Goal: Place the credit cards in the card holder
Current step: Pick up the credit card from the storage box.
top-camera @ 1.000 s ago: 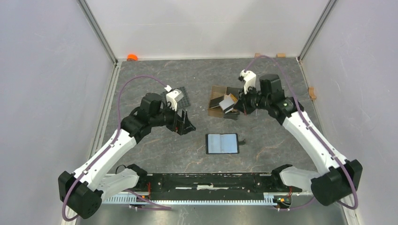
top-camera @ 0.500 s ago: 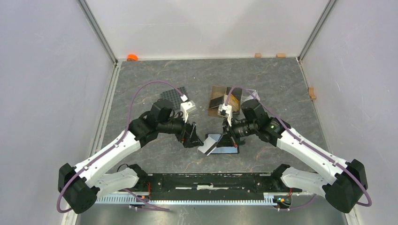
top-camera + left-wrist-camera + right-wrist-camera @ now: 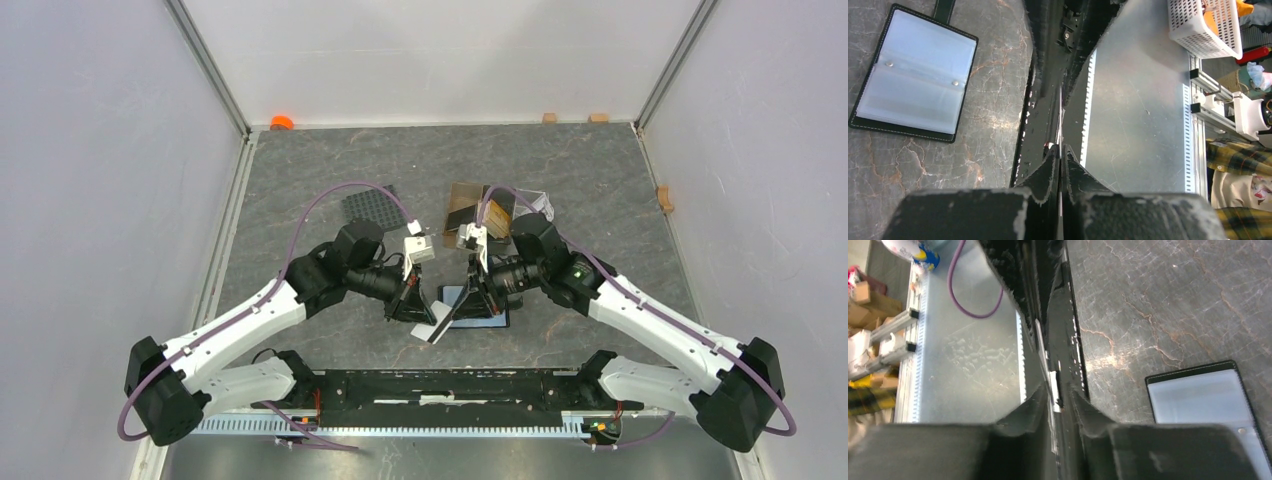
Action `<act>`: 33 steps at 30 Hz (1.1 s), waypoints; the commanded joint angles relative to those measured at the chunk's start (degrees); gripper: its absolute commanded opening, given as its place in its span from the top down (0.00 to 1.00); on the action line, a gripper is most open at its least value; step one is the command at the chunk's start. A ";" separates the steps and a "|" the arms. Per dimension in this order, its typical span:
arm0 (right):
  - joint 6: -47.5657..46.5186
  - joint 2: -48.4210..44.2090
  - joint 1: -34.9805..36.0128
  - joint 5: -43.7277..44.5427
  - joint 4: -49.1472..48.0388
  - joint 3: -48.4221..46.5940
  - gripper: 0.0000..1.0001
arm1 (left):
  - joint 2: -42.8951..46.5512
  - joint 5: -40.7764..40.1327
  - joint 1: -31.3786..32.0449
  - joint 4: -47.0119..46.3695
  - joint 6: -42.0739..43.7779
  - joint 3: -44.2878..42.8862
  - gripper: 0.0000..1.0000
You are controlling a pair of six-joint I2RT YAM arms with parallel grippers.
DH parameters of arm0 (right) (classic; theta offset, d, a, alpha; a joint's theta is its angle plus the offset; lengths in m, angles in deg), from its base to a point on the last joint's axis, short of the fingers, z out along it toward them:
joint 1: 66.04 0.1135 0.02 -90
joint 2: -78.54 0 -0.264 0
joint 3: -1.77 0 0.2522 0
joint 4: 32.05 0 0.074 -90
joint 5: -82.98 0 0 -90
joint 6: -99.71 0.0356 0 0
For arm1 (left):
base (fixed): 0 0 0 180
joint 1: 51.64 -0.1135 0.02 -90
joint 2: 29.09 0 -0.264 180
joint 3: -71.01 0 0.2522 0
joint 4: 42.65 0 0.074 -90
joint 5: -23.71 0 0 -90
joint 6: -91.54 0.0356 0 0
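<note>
A whitish credit card [image 3: 436, 327] hangs on edge between my two grippers, just in front of the card holder [image 3: 451, 294]. The holder lies open and flat, black outside and pale blue-grey inside, partly hidden by my right gripper [image 3: 468, 300]. My left gripper [image 3: 418, 311] is shut on the card from the left. In the left wrist view the card [image 3: 1060, 125] is a thin line pinched at the gripper [image 3: 1060, 152], with the holder [image 3: 913, 90] at upper left. In the right wrist view the gripper [image 3: 1057, 392] is closed to a narrow slot round the card [image 3: 1050, 380], with the holder [image 3: 1205, 400] at lower right.
A brown compartment box [image 3: 468, 207] and a clear tray [image 3: 532, 205] holding more cards sit behind the holder. A black gridded mat [image 3: 366, 205] lies at back left. The arms' base rail [image 3: 440, 385] runs along the near edge. Grey walls stand on both sides.
My right gripper carried the card from the box down to the holder's front-left corner. My left gripper came in from the left and closed on that card.
</note>
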 commanded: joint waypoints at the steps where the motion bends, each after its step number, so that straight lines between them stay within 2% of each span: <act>1: 3.17 -2.40 0.09 4.69 -6.11 -1.23 0.57 | 1.35 1.83 0.30 -2.88 -1.97 0.03 0.98; 2: 3.72 -3.22 0.09 6.22 -6.80 -0.82 0.38 | 2.38 0.30 0.30 -4.08 -3.44 0.30 0.98; 4: 5.51 -4.98 -0.08 8.21 -8.80 0.54 0.23 | 5.15 -3.55 0.30 -9.73 -8.87 2.25 0.98; 6: 8.72 -7.33 -0.26 8.88 -13.08 3.17 0.19 | 8.47 -7.51 0.30 -17.19 -16.18 5.56 0.98; 8: 14.03 -9.65 -0.35 8.76 -19.41 7.00 0.21 | 11.78 -11.71 0.30 -24.70 -21.95 9.11 0.98; 11: 22.62 -12.16 -0.40 8.04 -33.20 13.26 0.28 | 15.00 -16.39 0.30 -33.86 -27.95 13.19 0.98; 14: 31.73 -12.56 -0.35 6.66 -47.03 18.87 0.38 | 16.14 -17.44 0.30 -39.96 -32.47 16.06 0.98; 17: 36.45 -11.00 -0.26 5.58 -54.14 20.97 0.49 | 15.74 -17.50 0.43 -44.24 -35.87 18.28 0.98; 23: 41.14 -9.41 -0.22 5.54 -62.13 22.77 0.67 | 15.09 -17.87 0.99 -46.44 -37.53 20.41 0.98; 25: 42.07 -8.84 -0.18 6.13 -63.59 23.26 0.79 | 14.27 -17.75 1.17 -46.38 -37.22 20.50 0.98; 27: 41.93 -7.84 -0.36 7.67 -61.08 23.04 0.98 | 12.74 -17.76 1.35 -45.01 -36.15 20.23 0.96; 28: 40.48 -7.04 -0.88 8.26 -56.31 22.08 1.00 | 11.79 -17.95 1.35 -42.86 -35.24 19.63 0.90; 31: 35.13 -6.24 -4.29 11.16 -42.66 19.78 1.00 | 10.19 -22.22 1.44 -35.35 -32.49 18.17 0.45; 32: 33.97 -6.64 -6.18 11.68 -39.68 20.08 1.00 | 9.99 -25.14 1.44 -33.19 -32.18 18.13 0.34; 33: 33.05 -7.28 -7.95 11.93 -37.63 20.89 1.00 | 9.84 -28.01 1.47 -31.39 -32.15 18.26 0.29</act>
